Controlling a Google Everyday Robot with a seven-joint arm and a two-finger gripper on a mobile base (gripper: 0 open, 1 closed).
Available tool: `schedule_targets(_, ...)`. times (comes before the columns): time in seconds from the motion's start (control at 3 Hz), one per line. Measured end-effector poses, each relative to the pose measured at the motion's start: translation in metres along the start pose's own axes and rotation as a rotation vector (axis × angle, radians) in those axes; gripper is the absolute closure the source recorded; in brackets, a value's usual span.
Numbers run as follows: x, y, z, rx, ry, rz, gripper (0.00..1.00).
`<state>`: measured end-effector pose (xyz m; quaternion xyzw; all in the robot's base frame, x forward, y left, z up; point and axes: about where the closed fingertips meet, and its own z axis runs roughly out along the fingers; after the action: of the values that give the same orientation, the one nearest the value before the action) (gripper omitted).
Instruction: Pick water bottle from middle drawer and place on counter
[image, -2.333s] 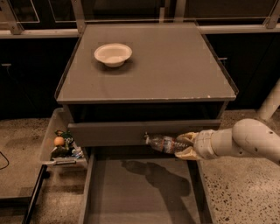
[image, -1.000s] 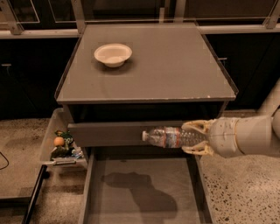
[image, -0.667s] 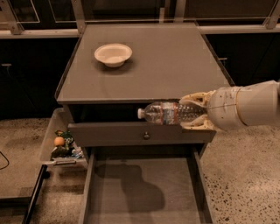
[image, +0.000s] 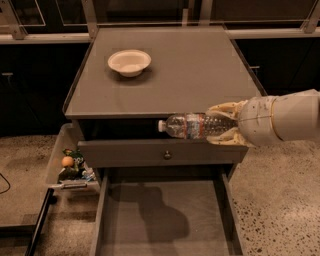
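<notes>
Water bottle (image: 192, 126), held sideways with its cap toward 9 o'clock, hangs above the open middle drawer (image: 160, 220) at the counter (image: 200, 65) front edge, the gripper (image: 224, 125) at 3 o'clock clamping its base, apparently to clear the rim.

water bottle (image: 197, 126) clear ribbed plastic, glossy, white cap; gripper (image: 220, 124) at counter's front edge, right side, smooth cream plastic-looking fingers (image: 226, 108) clasping bottle; counter (image: 200, 65) smooth matt grey; middle drawer (image: 200, 220) floor flat matt grey; bowl (image: 129, 62) matt off-white; floor (image: 280, 200) speckled terrazzo
</notes>
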<state>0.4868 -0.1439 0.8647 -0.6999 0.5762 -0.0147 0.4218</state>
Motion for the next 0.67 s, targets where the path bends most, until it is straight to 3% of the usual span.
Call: schedule_targets(0.67, 0.004, -0.08, 0.013, 0.078, -0.096, -0.009, 1.0)
